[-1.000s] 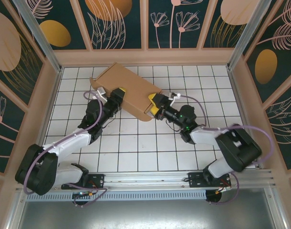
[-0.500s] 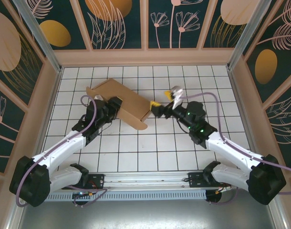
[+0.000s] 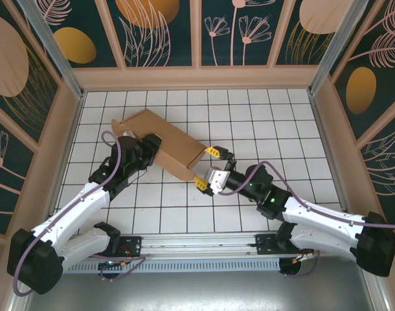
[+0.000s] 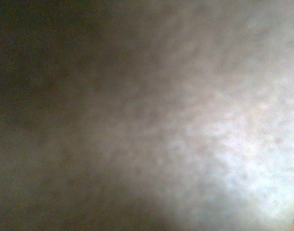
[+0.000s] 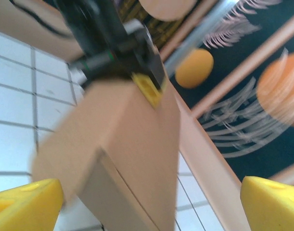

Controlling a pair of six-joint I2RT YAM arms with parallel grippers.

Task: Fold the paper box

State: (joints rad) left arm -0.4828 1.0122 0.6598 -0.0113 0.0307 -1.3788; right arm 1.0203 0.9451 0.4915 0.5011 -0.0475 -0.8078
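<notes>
1. Worktop [image 3: 184, 214]: white, with a dark grid, boxed in by walls.
2. Walls [image 3: 158, 39]: dark panels with orange discs and pale plant drawings, in pale wood frames.
3. Right arm [image 3: 320, 217]: white and black, reaching from lower right towards centre frame.
4. Left arm [image 3: 81, 207]: white and black, reaching from lower left up to the box.
5. Paper box [image 3: 168, 139]: plain brown cardboard, compact, held slantwise above the worktop, left of centre in the upper half of the top view. In the right wrist view [image 5: 132, 144] its end faces the camera.
6. Left gripper [image 3: 147, 148]: black, against the box's near left side; yellow pad on the cardboard. Jaws: cannot tell.
7. Right gripper [image 3: 207, 166]: just beside the box's right end. Jaws apart, with yellow fingertips [image 5: 21, 202] at either side of the box, not touching it.
8. Blurred grey-brown surface [image 4: 147, 115]: unidentifiable.
</notes>
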